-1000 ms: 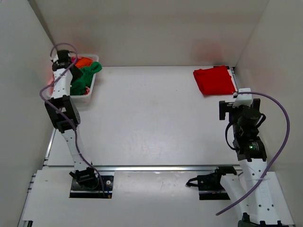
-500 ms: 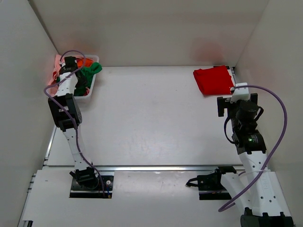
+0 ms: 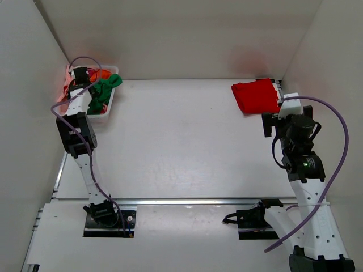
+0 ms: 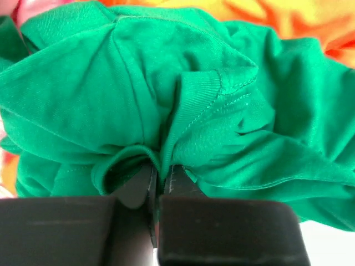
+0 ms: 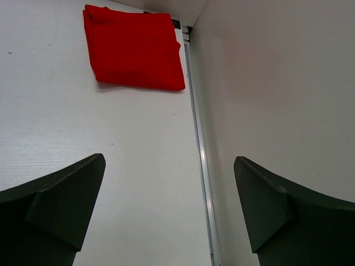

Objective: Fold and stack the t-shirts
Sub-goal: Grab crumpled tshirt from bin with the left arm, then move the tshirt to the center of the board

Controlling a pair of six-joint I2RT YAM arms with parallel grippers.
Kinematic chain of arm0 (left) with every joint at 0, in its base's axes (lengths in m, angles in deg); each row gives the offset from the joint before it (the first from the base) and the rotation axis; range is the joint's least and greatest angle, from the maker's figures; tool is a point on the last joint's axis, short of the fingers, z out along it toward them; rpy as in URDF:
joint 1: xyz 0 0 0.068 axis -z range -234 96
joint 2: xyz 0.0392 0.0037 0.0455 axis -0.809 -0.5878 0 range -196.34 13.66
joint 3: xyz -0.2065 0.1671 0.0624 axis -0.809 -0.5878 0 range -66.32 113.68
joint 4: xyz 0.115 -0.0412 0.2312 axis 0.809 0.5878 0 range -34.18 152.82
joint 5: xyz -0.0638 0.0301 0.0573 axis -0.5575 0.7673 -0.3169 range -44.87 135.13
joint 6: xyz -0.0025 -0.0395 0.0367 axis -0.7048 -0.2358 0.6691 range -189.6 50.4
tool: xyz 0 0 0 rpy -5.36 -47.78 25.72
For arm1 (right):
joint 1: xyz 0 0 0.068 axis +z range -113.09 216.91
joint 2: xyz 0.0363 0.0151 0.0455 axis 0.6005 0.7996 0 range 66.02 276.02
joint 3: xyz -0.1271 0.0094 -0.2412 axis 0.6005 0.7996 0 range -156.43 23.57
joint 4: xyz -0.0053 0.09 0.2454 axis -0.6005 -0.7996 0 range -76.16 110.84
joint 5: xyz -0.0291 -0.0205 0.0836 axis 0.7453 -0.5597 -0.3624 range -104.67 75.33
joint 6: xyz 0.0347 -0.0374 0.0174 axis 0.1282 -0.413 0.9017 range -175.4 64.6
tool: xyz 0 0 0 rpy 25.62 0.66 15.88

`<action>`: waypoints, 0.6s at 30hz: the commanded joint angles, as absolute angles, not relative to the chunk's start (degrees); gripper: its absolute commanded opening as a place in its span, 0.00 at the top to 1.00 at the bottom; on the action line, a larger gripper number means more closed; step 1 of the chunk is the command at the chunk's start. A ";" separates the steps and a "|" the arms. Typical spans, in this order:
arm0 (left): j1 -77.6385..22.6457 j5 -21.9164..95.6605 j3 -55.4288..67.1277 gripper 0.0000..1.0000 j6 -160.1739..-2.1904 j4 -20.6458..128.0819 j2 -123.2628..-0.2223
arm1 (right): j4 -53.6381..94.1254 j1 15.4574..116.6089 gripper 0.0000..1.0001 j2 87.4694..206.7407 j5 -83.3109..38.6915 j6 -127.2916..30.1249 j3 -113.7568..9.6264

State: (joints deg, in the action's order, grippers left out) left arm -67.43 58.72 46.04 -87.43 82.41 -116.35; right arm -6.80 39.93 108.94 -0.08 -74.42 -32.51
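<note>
A crumpled green t-shirt (image 4: 222,111) fills the left wrist view, and my left gripper (image 4: 161,169) is shut on a fold of it. From above, that gripper (image 3: 81,75) sits over the white basket (image 3: 106,115) at the back left, where the green t-shirt (image 3: 105,90) hangs over the rim. Orange cloth (image 3: 102,73) and pink cloth (image 3: 68,74) lie beside it. A folded red t-shirt (image 3: 256,96) lies flat at the back right, and the right wrist view shows the red t-shirt (image 5: 136,47) too. My right gripper (image 5: 169,160) stands open and holds nothing, just short of the red t-shirt.
White walls close in the table on the left, back and right. A metal rail (image 5: 198,160) runs along the right wall next to my right gripper (image 3: 283,116). Orange cloth (image 4: 288,16) shows behind the green shirt.
My left gripper dipped into the basket and closed on a fold of the green t-shirt. The right arm shifted slightly, its jaws still wide.
</note>
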 commanded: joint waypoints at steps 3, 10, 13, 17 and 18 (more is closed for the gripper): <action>-67.62 53.49 52.50 1.00 -87.88 77.18 -110.80 | -7.20 41.29 0.01 109.09 1.06 -73.24 -34.70; -57.81 45.14 62.61 1.00 -96.48 73.06 -93.59 | -4.04 45.43 0.01 108.13 4.85 -73.42 -31.89; -49.72 43.64 65.51 1.00 -99.13 73.05 -88.75 | -2.46 43.76 0.01 107.34 2.91 -73.50 -30.22; -45.64 44.52 65.00 1.00 -101.84 73.49 -82.33 | -0.79 43.15 0.01 106.54 1.25 -74.03 -28.29; -45.91 42.52 63.07 1.00 -103.77 73.14 -80.05 | -0.70 43.06 0.01 105.58 0.72 -74.03 -28.20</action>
State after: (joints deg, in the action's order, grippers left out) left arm -43.36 44.86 64.07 -98.22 74.76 -86.41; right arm -4.70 43.52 107.41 2.17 -73.62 -28.90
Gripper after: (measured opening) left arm 0.154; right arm 0.991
